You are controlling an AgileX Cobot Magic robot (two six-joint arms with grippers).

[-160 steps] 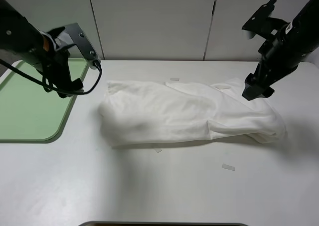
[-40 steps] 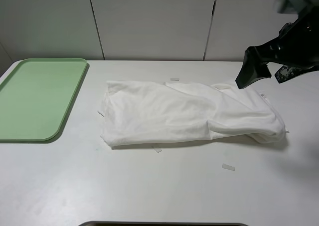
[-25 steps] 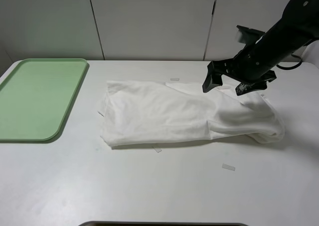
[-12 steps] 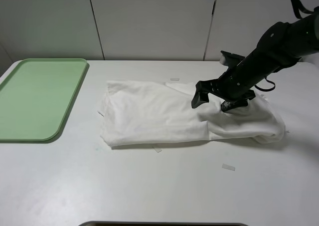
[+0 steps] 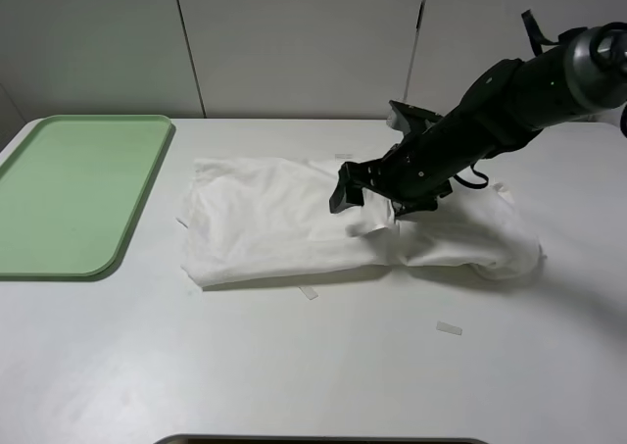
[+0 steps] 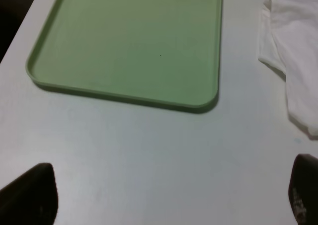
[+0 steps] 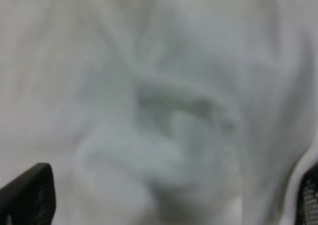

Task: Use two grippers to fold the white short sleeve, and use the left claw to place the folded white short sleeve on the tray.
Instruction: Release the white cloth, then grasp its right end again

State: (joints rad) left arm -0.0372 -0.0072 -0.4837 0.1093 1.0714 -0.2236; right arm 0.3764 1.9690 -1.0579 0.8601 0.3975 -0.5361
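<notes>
The white short sleeve (image 5: 265,219) lies in a long loose bundle across the middle of the table. My right gripper (image 5: 372,204) reaches in from the right and presses down on the shirt's middle, where the cloth bunches under it. In the right wrist view blurred white cloth (image 7: 164,86) fills the frame and the fingertips (image 7: 25,195) stand wide apart, open. The pale green tray (image 5: 59,199) sits empty at the left. My left gripper (image 6: 166,197) is out of the exterior view; it hovers open over bare table near the tray (image 6: 124,46), with the shirt's edge (image 6: 298,86) beside it.
Small tape strips lie on the table in front of the shirt (image 5: 449,328), at its front edge (image 5: 310,293) and behind it (image 5: 343,156). A dark edge (image 5: 323,440) runs along the table's front. A panelled wall stands behind.
The right arm swung from the far right down and left onto the shirt, shoving it leftward and bunching its middle. The left arm left the exterior view after the earliest frame.
</notes>
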